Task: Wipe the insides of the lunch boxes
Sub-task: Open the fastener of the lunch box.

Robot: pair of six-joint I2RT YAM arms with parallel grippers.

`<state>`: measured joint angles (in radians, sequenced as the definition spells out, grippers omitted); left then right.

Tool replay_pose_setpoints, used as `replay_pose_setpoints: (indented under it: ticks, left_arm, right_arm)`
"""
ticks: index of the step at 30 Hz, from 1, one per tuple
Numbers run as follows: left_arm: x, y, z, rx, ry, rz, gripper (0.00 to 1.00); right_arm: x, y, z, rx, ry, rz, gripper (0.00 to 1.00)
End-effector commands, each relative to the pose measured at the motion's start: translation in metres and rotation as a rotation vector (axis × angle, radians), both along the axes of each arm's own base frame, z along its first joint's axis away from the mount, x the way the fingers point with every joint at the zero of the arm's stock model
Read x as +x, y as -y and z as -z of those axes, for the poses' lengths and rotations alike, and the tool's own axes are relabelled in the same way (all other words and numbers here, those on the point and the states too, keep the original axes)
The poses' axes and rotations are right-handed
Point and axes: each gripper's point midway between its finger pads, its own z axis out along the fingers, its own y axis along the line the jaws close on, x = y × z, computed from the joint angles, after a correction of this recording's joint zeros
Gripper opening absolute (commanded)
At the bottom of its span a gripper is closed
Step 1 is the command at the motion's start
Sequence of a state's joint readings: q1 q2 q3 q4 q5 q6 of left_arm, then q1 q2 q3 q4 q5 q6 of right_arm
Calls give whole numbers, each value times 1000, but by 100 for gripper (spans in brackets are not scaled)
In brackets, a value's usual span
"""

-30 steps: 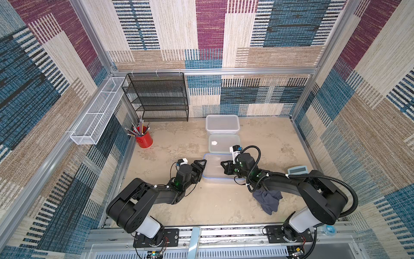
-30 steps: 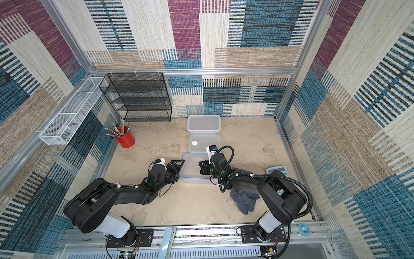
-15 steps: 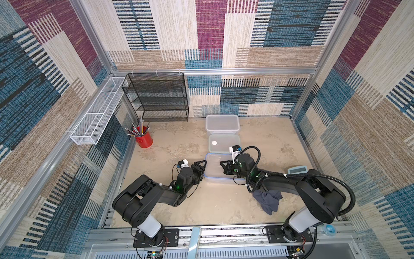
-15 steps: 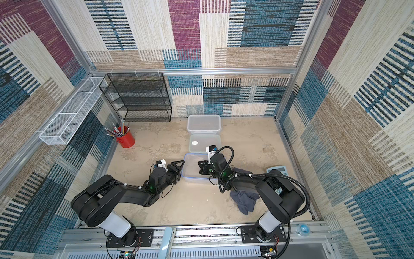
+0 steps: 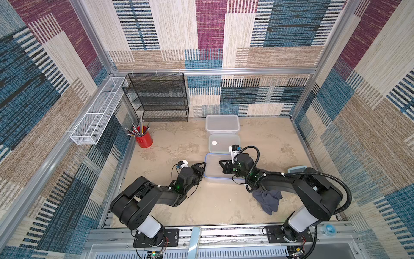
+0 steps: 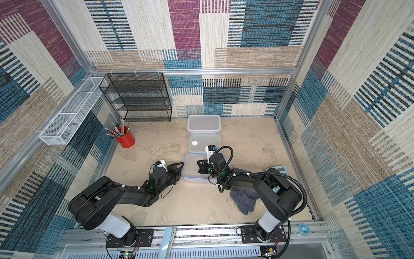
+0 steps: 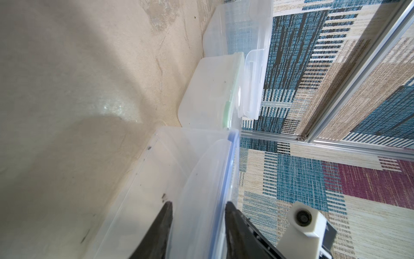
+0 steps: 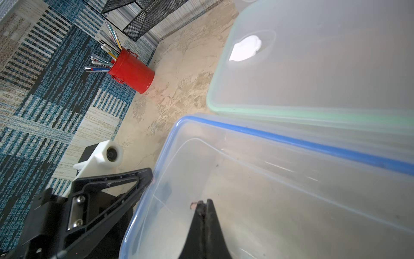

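Three lunch boxes stand in a row: a deep frosted one (image 5: 222,122) farthest back, a frosted one with a green rim (image 5: 224,143) in the middle, and a clear blue-rimmed one (image 5: 215,170) nearest. My left gripper (image 7: 198,203) straddles the clear box's left wall (image 7: 201,179), one finger on each side, jaws still apart. My right gripper (image 8: 202,200) is shut inside that box (image 8: 280,201), well above its floor, with only a tiny pinkish fleck at its tips. In both top views the grey cloth (image 5: 267,198) lies on the table under the right arm, held by neither gripper.
A red cup of pens (image 5: 143,139) stands at the left, with a black mesh shelf (image 5: 156,98) behind it and a white wire basket (image 5: 96,112) on the left wall. A pale blue lid (image 5: 296,169) lies behind the right arm.
My left gripper has stayed at the clear box's left wall, and its jaws have narrowed around it. The right gripper has stayed shut inside the box.
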<state>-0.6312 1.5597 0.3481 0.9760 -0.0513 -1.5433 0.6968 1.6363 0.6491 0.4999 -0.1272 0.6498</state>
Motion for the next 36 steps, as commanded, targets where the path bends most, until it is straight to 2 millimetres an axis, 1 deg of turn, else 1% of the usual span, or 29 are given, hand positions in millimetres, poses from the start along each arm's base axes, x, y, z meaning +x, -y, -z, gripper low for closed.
replay_pose_setpoints:
  ticks: [1,8,14,19,23,32,33,36]
  left_arm:
    - [-4,20,-39,-86,108,94,38]
    - [-6,16,-42,-33,109,89,31]
    - [-7,12,-42,20,99,86,22]
    - [-7,10,-41,48,94,80,11]
    - [-8,9,-39,70,82,82,0]
    - [-11,0,-34,145,42,71,0]
    - [-13,-1,-29,165,21,74,0]
    - [-15,-4,-27,200,-2,78,0]
  right_arm:
    - [-54,38,91,-234,-362,13,0]
    - [-57,33,95,-229,-378,6,0]
    - [-61,30,99,-233,-392,0,0]
    - [-63,31,103,-246,-402,2,0]
    - [-65,32,106,-257,-408,6,0]
    - [-69,32,111,-276,-420,3,0]
    - [-69,32,112,-279,-423,5,0]
    - [-71,33,114,-288,-427,4,0]
